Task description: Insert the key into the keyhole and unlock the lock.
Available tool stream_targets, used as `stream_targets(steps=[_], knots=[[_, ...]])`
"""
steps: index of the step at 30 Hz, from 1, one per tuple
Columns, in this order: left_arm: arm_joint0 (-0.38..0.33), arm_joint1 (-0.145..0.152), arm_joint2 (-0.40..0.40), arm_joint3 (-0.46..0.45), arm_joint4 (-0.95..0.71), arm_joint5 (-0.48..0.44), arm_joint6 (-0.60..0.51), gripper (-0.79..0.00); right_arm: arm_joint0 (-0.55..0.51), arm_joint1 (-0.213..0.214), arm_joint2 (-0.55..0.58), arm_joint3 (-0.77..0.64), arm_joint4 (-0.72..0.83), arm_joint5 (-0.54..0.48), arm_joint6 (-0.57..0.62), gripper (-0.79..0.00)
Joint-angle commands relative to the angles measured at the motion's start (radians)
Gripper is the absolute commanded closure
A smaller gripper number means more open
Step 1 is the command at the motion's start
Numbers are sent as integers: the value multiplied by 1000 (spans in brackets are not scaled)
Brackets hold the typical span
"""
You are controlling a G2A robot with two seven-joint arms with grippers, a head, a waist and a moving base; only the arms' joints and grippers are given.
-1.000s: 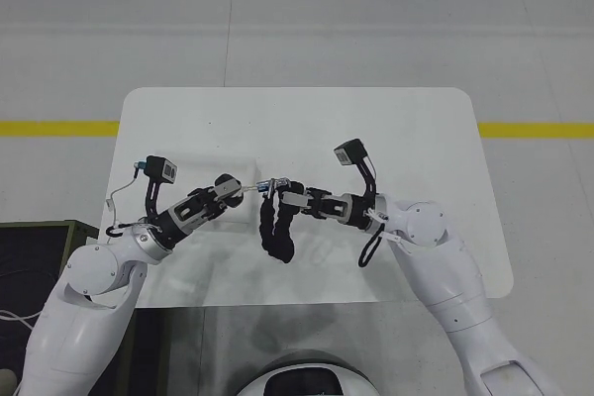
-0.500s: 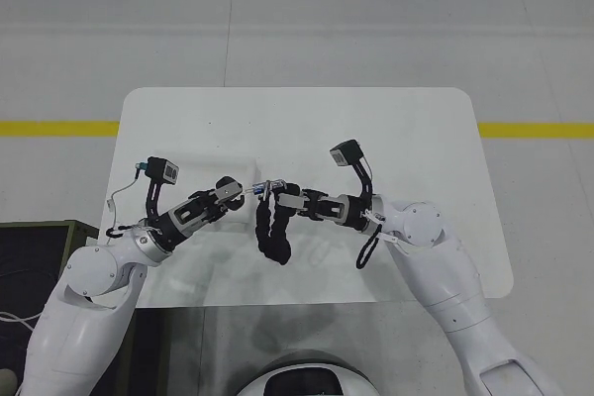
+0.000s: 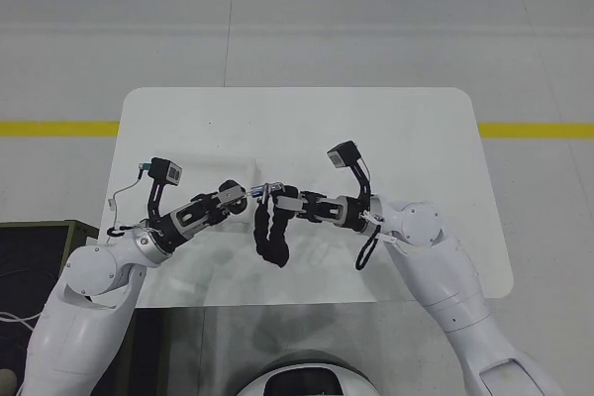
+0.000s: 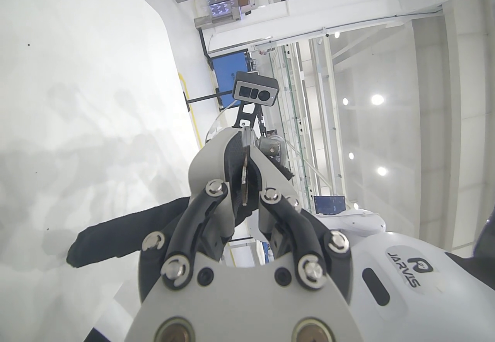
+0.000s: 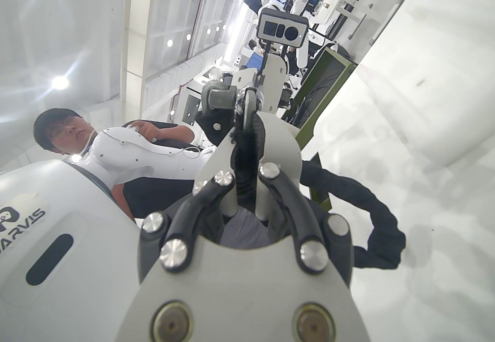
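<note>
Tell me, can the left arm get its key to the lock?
Probably yes. The left gripper, shut on the key, sits right before the lock that the right gripper holds; nothing lies between.

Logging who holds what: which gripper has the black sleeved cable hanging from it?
The right gripper: the black cable droops from its fingers, while the left gripper pinches only a thin metal key.

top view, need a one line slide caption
Left tool holds the key at the cable lock gripped by the right tool, above a white table.
</note>
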Motion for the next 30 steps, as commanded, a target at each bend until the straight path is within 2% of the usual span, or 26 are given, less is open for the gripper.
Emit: stream_targets(steps=[1,6,10,11,12,13,14,19,20,25,27,30], knots=[[2,-2,0,0,-13,-4,-2,-785,3,1,5,5,28,6,9,0],[-2,-5,-4,22,-87,22,-38,-785,20,8,36,27,151,55,114,0],[-17,-7,-6,43,-125,35,-97,-785,42,19,55,46,151,110,209,0],[-18,-7,-6,45,-130,30,-114,-736,46,21,60,47,132,112,217,0],[-19,-7,-8,47,-125,18,-125,-600,49,24,64,48,114,115,221,0],[-19,-7,-12,48,-110,2,-129,-357,51,26,68,45,92,114,218,0],[-16,-8,-11,46,-92,-14,-136,-302,52,28,71,41,69,112,210,0],[-9,-10,-11,44,-67,-34,-149,-259,47,31,69,14,31,118,191,0],[-9,-11,-11,44,-69,-34,-150,-132,47,32,67,12,29,121,191,0],[-6,-14,-14,44,-51,-40,-139,-129,51,33,57,13,16,129,184,0],[-4,-15,-14,44,-47,-43,-137,0,52,33,52,14,20,133,182,0],[-2,-16,-13,40,-42,-46,-146,0,54,32,46,16,31,138,177,0]])
